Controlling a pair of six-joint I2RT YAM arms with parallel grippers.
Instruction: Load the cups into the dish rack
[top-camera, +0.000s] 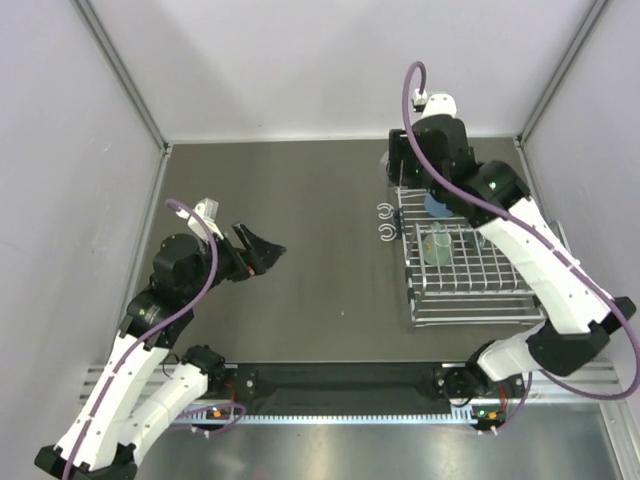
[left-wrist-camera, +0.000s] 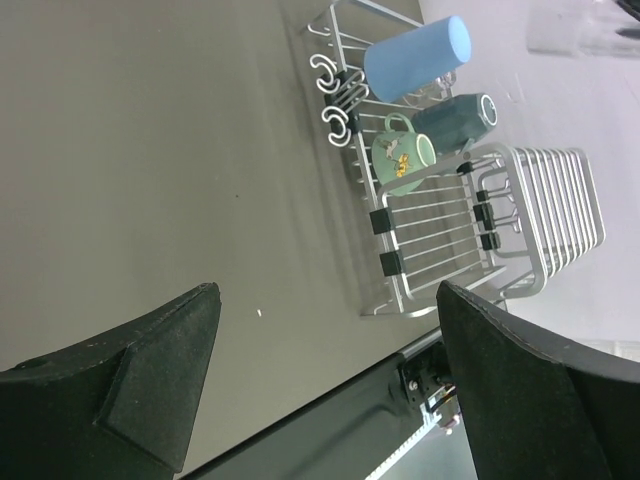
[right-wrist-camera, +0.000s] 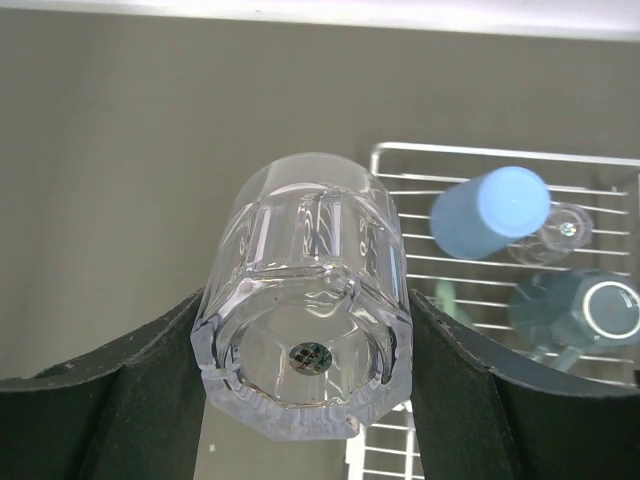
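— Pincers first: how do they stand?

— Right pincer (right-wrist-camera: 305, 312) is clenched on a clear tumbler (right-wrist-camera: 310, 225). One finger sits on each side of the tumbler's wall, with its thick base toward the wrist camera and its mouth pointing away. Left pincer (top-camera: 263, 250) is released, jaws spread wide, hovering over the dark counter (top-camera: 300, 190) well apart from the cups.

— Where is that tumbler against the dish rack?

— At the far left corner of the dish rack (top-camera: 465, 320), on the side that carries the two curled hooks (top-camera: 385, 232). Whether it hangs over wire or over counter, I cannot tell.

— What crowds that end?

— Four cups, all in the rack's far half. The blue tumbler (right-wrist-camera: 490, 212) is nearest the held one, its closed end toward the right wrist camera. Just beside it is a small clear cup (right-wrist-camera: 556, 232); touching or barely apart, I cannot tell. The dark teal mug (right-wrist-camera: 582, 310) sits next to the blue tumbler with its closed base showing. The pale mug with a green handle (left-wrist-camera: 403, 160) comes next, toward the near end and close to the hook side.

— Anything blocking the overhead view?

— The right arm (top-camera: 530, 250) stretches diagonally across the rack. It hides part of the rack's right side, and its wrist covers the far corner, so only part of the held tumbler can be made out from above.
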